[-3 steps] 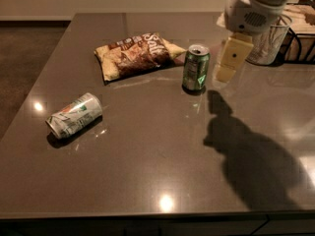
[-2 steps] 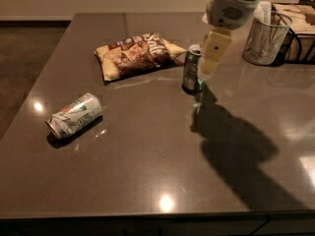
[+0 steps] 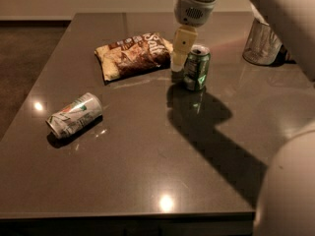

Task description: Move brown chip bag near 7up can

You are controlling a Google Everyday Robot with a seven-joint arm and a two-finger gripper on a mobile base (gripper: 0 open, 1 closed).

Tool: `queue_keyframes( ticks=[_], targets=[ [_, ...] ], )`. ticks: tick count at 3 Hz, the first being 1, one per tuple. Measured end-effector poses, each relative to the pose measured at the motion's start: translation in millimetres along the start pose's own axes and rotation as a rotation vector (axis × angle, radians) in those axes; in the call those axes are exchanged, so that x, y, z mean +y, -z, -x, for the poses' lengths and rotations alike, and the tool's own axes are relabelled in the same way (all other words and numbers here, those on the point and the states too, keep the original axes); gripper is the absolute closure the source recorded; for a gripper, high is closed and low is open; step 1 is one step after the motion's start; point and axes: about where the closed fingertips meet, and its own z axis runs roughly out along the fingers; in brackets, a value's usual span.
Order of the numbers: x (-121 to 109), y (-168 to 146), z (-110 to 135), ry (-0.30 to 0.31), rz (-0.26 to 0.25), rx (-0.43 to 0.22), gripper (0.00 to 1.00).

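The brown chip bag (image 3: 134, 54) lies flat at the far middle of the dark table, brown and pale yellow with white lettering. The 7up can (image 3: 75, 115) lies on its side near the table's left edge, well in front of the bag. My gripper (image 3: 179, 50) hangs from the arm at the top, just right of the bag's right end and left of a dark green can (image 3: 197, 67). It holds nothing that I can see.
The dark green can stands upright right of the bag. A metal cup or holder (image 3: 260, 43) stands at the far right, partly behind my arm (image 3: 285, 18). The table's left edge (image 3: 29, 102) and front edge (image 3: 128, 216) are close.
My gripper has moved left, from right of the green can to between the can and the bag's right end. The bag and both cans have not moved.
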Motion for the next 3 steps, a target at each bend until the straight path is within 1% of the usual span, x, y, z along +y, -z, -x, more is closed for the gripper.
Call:
queue_keyframes(
  ticks=[1,3],
  targets=[
    [-22,-30,17,0.013,0.001,0.016,0.0],
    [-55,-79,38,0.027,-0.004,0.08,0.0]
  ],
)
